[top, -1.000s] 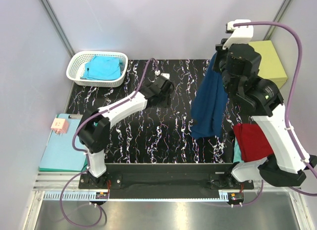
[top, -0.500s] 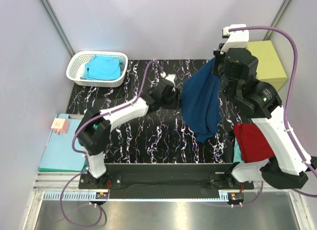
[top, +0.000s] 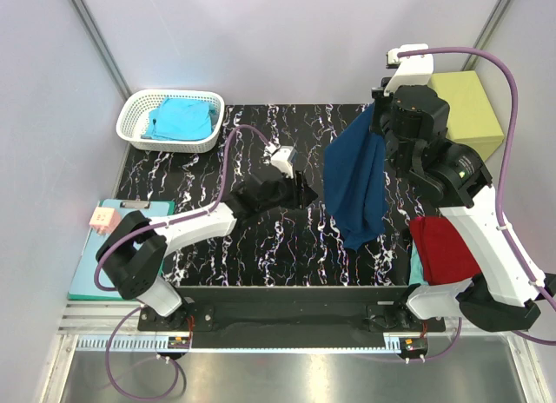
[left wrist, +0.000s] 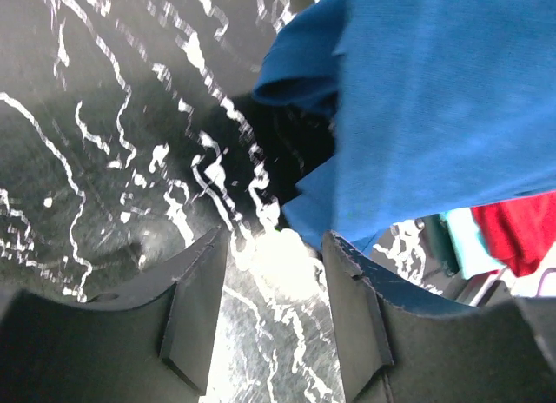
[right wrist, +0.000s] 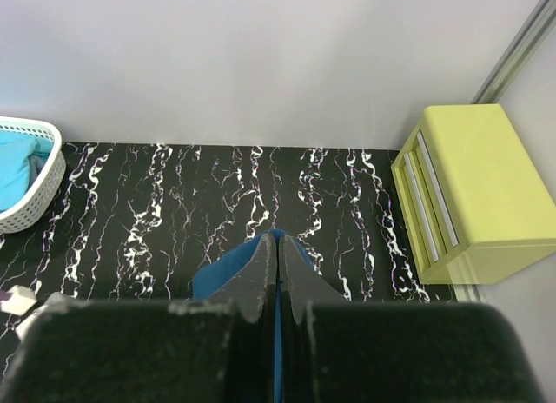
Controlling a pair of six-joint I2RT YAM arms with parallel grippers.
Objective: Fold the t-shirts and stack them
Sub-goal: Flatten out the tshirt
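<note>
No legible text or labels.

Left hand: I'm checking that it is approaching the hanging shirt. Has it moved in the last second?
Yes. In the top view the left hand has moved away from the white basket, toward the near table edge, near the hanging navy t-shirt.

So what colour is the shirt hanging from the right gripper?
The shirt is navy blue, clearest in the top view.

Bright even overhead light, soft shadows, white glare on the tabletop point(left wrist: 280, 262) in left wrist view, foreground blurred
</note>
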